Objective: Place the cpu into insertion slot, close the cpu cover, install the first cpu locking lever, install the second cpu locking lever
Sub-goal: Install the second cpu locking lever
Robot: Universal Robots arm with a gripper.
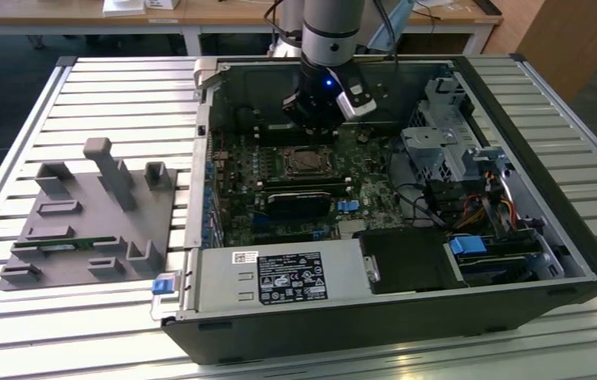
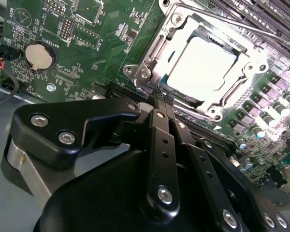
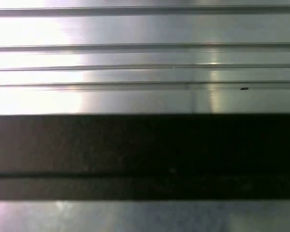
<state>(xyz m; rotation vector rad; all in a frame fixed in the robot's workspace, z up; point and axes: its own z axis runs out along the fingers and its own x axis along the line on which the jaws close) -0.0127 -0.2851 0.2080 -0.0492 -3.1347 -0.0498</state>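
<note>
Cpu (image 2: pixel 199 67) sat seated in the slot (image 2: pixel 160 54), its bright top showing through the window of the cover (image 2: pixel 234 83), which I judged already down over it. Levers looked like the part left, though I couldn't tell whether either was latched. My gripper (image 2: pixel 161 96) hovered just beside the socket's edge, fingers (image 2: pixel 158 126) pressed together on nothing, inside the case (image 1: pixel 583 261).

The arm (image 1: pixel 330 24) is a silver-grey tube with a black wrist section carrying a small blue light and a white block. The gripper (image 2: pixel 159 104) is matte black, built of flat linked bars joined by silver screws, on a black base.
</note>
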